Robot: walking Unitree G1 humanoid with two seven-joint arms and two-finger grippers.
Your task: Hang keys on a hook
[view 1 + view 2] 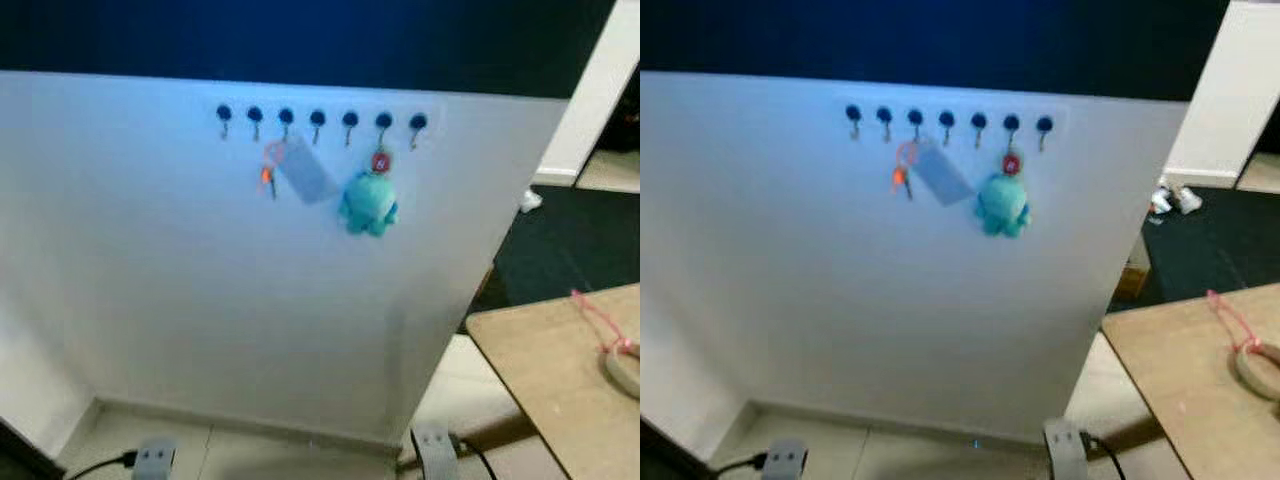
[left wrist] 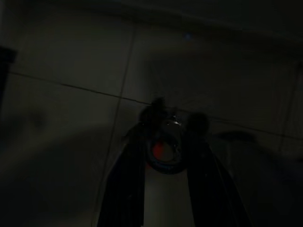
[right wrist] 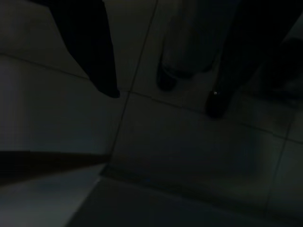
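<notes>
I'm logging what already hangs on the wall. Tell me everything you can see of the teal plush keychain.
The teal plush keychain is a small, soft-looking rounded figure with stubby limbs at its lower edge. A round red tag sits just above it and links it to the sixth hook from the left in the row of seven dark hooks. It hangs straight down against the white panel, beside a grey tag. Finer detail is blurred.

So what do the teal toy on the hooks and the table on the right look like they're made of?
The teal toy looks like soft plush fabric: matte, rounded, fuzzy-edged, though blur leaves that open. The table looks like light wood or wood-look laminate: tan, matte, flat top with a thin straight edge.
</notes>
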